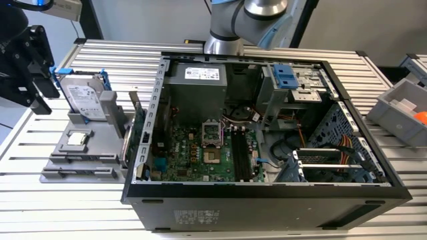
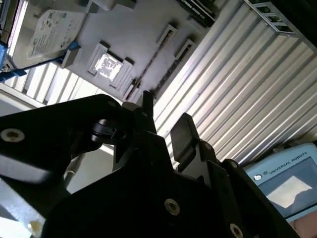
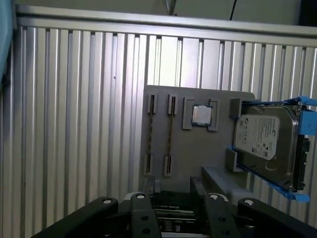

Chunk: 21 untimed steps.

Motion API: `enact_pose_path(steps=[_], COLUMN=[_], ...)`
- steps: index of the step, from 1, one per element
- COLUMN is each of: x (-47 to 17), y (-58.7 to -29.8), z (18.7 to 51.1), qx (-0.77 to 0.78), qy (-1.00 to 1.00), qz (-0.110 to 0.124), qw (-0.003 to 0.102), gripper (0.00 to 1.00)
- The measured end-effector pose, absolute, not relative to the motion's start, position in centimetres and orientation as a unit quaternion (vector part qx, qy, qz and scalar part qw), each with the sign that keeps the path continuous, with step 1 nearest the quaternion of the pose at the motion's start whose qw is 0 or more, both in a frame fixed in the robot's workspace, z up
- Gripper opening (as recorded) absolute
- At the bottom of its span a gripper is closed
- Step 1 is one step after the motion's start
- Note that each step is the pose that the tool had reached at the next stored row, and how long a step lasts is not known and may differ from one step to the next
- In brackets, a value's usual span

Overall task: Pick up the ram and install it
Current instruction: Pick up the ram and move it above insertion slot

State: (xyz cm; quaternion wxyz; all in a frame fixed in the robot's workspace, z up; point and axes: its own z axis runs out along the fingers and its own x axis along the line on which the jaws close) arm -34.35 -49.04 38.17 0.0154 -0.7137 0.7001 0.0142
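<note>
The black gripper (image 2: 166,111) hangs with its 2 fingers apart, holding nothing. The thin dark ram stick (image 3: 170,134) stands on edge in the grey slotted holder tray (image 3: 198,148), near the silver hard drive (image 3: 262,139).

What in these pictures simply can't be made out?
- The ram, first wrist view: seen edge-on in the grey holder, so its faces are hidden.
- The hard drive, second wrist view: partly cut off by the picture's edge.
</note>
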Motion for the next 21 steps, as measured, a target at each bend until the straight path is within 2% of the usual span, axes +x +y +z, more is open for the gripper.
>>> enact_pose_path(steps=[21], x=[-34.36], y=[-49.06], z=[37.25], qx=[-0.701], qy=[0.713], qz=[0.014], qw=[0.016], gripper=[1.00])
